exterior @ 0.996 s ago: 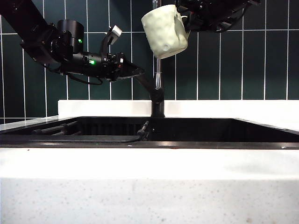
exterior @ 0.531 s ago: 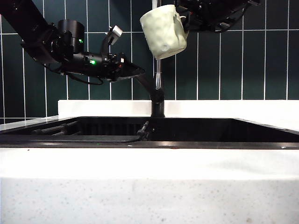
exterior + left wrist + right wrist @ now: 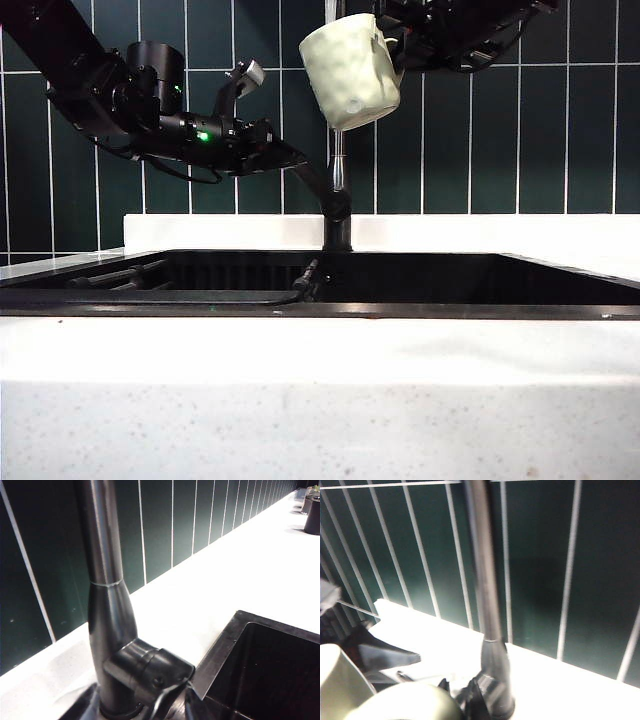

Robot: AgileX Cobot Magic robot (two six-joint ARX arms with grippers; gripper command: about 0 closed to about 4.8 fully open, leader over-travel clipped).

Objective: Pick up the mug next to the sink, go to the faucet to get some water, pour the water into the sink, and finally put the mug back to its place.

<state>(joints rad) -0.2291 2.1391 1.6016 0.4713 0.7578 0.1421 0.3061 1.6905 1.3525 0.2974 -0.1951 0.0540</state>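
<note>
No readable text, label, brand or number appears in any view. The mug (image 3: 351,70), the faucet (image 3: 338,190) and the wall tiles (image 3: 520,140) bear no markings.

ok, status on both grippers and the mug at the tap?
Right gripper shut on pale dimpled ceramic mug, held high by the dark metal faucet pipe. Left gripper open at the faucet lever. Nothing in the way.

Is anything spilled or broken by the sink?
Nothing looks spilled or broken. The mug hangs tilted up by the faucet, held by the right gripper. The left gripper sits at the faucet's lever. The sink rim looks clean.
</note>
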